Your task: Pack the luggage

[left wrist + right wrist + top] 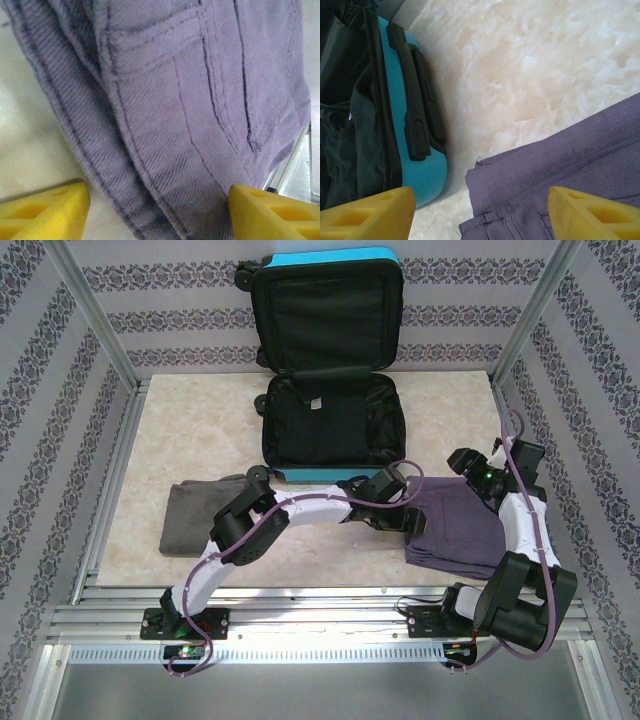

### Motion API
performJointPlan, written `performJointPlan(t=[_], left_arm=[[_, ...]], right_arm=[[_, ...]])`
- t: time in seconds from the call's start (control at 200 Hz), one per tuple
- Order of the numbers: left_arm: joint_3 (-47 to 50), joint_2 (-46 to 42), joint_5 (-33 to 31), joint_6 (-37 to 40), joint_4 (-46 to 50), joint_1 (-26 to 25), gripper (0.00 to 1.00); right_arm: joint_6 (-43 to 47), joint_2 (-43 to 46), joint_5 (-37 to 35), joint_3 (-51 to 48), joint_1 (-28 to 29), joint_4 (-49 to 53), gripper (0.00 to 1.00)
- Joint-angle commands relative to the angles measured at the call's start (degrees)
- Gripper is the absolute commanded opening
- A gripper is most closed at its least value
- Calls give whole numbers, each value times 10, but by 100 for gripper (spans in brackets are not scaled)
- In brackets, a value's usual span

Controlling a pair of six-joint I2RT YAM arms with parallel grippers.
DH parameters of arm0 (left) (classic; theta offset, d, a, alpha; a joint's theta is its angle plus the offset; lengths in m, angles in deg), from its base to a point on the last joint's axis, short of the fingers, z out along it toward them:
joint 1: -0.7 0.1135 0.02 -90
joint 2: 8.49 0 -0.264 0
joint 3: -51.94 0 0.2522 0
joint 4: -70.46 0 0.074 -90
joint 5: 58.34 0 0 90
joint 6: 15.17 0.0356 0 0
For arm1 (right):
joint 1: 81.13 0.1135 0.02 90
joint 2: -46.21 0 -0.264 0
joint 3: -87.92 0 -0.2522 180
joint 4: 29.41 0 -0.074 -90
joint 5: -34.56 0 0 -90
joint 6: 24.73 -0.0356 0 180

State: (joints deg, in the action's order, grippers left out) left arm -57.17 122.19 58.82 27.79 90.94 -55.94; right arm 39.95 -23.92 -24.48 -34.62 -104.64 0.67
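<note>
The luggage (330, 420) is a turquoise suitcase lying open at the table's back centre, its lid leaning on the rear wall and its black lining showing. Its turquoise side with the black handle (415, 110) appears in the right wrist view. Folded purple jeans (455, 525) lie at the right front. My left gripper (405, 520) reaches across to their left edge and is open, its yellow fingers (45, 212) straddling the denim (190, 110). My right gripper (463, 462) hovers open over the far corner of the jeans (560, 170), beside the suitcase.
A folded grey garment (200, 515) lies at the left front of the marble-patterned table (190, 430). Aluminium frame posts (95, 315) and patterned walls close in the sides and back. A metal rail (295, 160) runs past the jeans' edge.
</note>
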Motion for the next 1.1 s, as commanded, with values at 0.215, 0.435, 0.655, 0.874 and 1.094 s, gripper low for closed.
performJointPlan(t=[0.215,0.435,0.655,0.874,1.094], left_arm=[[-55,47,-19,-26,7,-12,56],[-30,25,-89,-26,34,-11,16],[52,-45,-137,-32,43,-5,6],[165,-147,-181,-38,101,11,5],[326,-258,-148,-33,92,61,3]], right_arm=[[-8,12,11,-26,-4,-15,71],[-5,21,9,-32,-4,-12,71],[2,33,11,-31,-4,-1,71],[6,37,16,-35,-4,3,71],[22,33,19,-37,31,11,70]])
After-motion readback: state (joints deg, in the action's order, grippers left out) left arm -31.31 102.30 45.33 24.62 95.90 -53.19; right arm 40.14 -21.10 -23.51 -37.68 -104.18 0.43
